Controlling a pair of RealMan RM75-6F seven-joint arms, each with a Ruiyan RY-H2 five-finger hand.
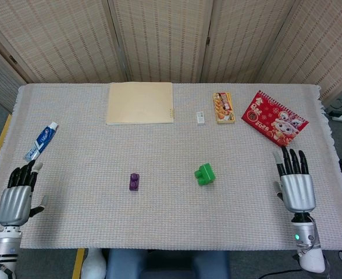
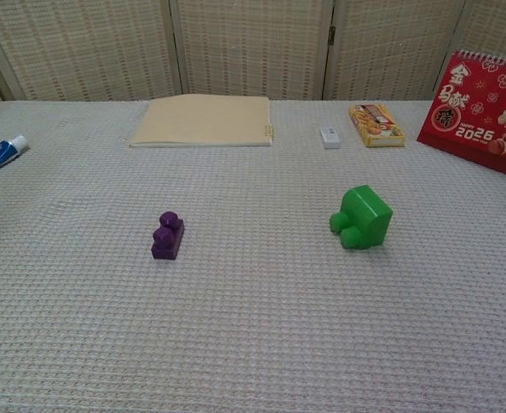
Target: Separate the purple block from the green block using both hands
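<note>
A small purple block (image 1: 134, 182) (image 2: 168, 237) lies on the table left of centre. The green block (image 1: 205, 174) (image 2: 361, 217) lies on its side to the right, well apart from the purple one. My left hand (image 1: 17, 196) is at the table's near left corner, fingers straight and spread, holding nothing. My right hand (image 1: 295, 185) is at the near right edge, fingers straight and apart, empty. Neither hand shows in the chest view.
A toothpaste tube (image 1: 41, 141) lies at the left. A beige board (image 1: 140, 103) sits at the back, with a small white eraser (image 1: 200, 118), a snack packet (image 1: 223, 107) and a red 2026 calendar (image 1: 274, 118) further right. A woven cloth (image 1: 171, 221) covers the table.
</note>
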